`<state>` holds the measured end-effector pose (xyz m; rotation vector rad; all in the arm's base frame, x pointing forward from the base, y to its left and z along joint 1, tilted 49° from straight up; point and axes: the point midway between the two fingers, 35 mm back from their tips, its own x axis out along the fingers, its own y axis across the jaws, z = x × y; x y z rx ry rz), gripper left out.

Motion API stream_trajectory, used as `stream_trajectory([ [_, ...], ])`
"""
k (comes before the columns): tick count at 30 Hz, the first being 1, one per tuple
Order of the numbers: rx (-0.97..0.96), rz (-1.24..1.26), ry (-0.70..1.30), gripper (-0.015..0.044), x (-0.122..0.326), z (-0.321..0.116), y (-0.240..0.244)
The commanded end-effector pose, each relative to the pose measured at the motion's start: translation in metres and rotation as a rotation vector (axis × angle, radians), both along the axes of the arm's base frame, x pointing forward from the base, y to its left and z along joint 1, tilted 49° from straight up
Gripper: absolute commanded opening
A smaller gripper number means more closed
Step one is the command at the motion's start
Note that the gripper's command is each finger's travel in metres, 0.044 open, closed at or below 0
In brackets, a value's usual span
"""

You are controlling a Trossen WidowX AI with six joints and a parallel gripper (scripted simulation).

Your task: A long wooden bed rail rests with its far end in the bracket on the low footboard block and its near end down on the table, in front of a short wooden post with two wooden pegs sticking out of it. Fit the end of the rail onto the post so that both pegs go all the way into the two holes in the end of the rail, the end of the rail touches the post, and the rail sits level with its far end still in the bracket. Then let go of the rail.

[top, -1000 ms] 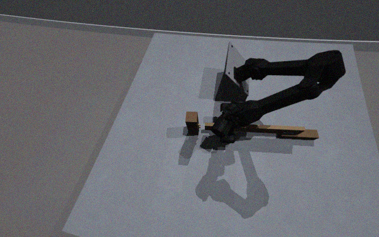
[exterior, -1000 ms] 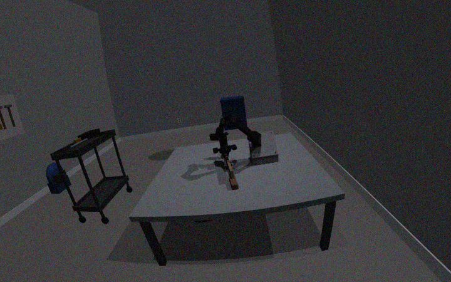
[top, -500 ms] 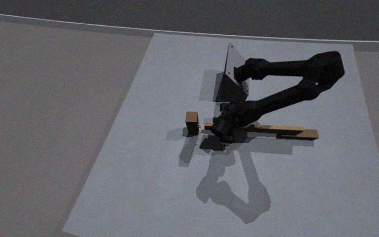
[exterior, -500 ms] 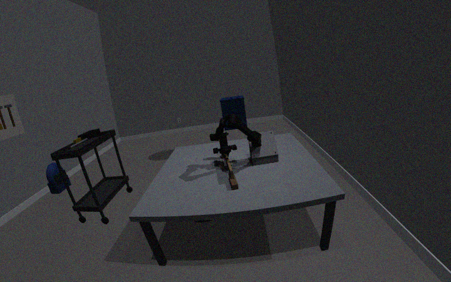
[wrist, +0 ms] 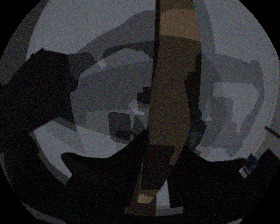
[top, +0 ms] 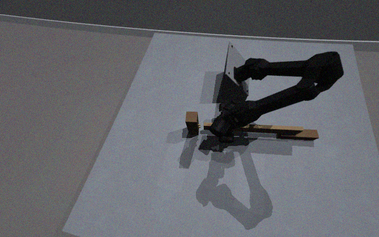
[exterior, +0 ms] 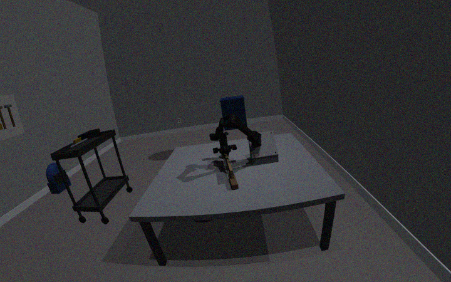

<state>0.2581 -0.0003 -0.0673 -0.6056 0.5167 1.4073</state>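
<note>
The black parallel-jaw pincer (top: 225,140) (exterior: 224,156) (wrist: 155,133) is clamping on the long, light-brown wooden bed rail (top: 283,128) (exterior: 229,169) (wrist: 170,100), near the end that is facing the post. That end is pointing at the short, upright brown wooden post (top: 191,117) and is standing just beside it, a narrow gap showing between them. Small pale wooden pegs (top: 199,126) are sticking out of the post toward the rail, and in the top view they are showing outside it. The rail's far end is lying over the low, brown wooden footboard block (top: 311,134) (exterior: 233,187); whether it is sitting in the bracket, I cannot tell. The block is resting on the pale grey tabletop (top: 143,176) (exterior: 272,189). The black six-joint arm (top: 285,101) (exterior: 246,130) is bending down over the rail from its grey mounting plate (top: 234,58) (exterior: 267,145).
</note>
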Motion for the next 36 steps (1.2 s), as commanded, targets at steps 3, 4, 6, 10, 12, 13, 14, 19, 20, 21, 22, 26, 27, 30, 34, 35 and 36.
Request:
stream_trajectory([
  [3,-0.003,-0.004,-0.007,0.0000,0.0015,-0.0002,-0.0049],
  [4,-0.003,-0.004,-0.007,0.0000,0.0015,-0.0003,-0.0052],
  [6,-0.003,-0.004,-0.007,0.0000,0.0016,-0.0006,-0.0058],
  [10,-0.003,-0.004,-0.007,0.0000,0.0018,-0.0012,-0.0069],
  [12,-0.003,-0.004,-0.007,0.0000,0.0018,-0.0017,-0.0073],
  [13,-0.003,-0.004,-0.007,0.0000,0.0019,-0.0020,-0.0074],
  [14,-0.003,-0.004,-0.007,0.0000,0.0020,-0.0023,-0.0075],
  [19,-0.003,-0.004,-0.007,0.0000,0.0022,-0.0036,-0.0080],
  [20,-0.003,-0.004,-0.007,0.0000,0.0022,-0.0039,-0.0081],
  [21,-0.003,-0.004,-0.007,0.0000,0.0023,-0.0041,-0.0082],
  [22,-0.003,-0.004,-0.007,0.0000,0.0023,-0.0043,-0.0083],
  [26,-0.003,-0.004,-0.007,0.0000,0.0024,-0.0053,-0.0088],
  [27,-0.003,-0.004,-0.007,0.0000,0.0025,-0.0055,-0.0090],
  [30,-0.003,-0.004,-0.007,0.0000,0.0025,-0.0059,-0.0096],
  [34,-0.004,-0.004,-0.007,0.0000,0.0025,-0.0063,-0.0107],
  [35,-0.004,-0.004,-0.007,0.0000,0.0025,-0.0065,-0.0109],
  [36,-0.004,-0.004,-0.007,0.0000,0.0025,-0.0066,-0.0112],
])
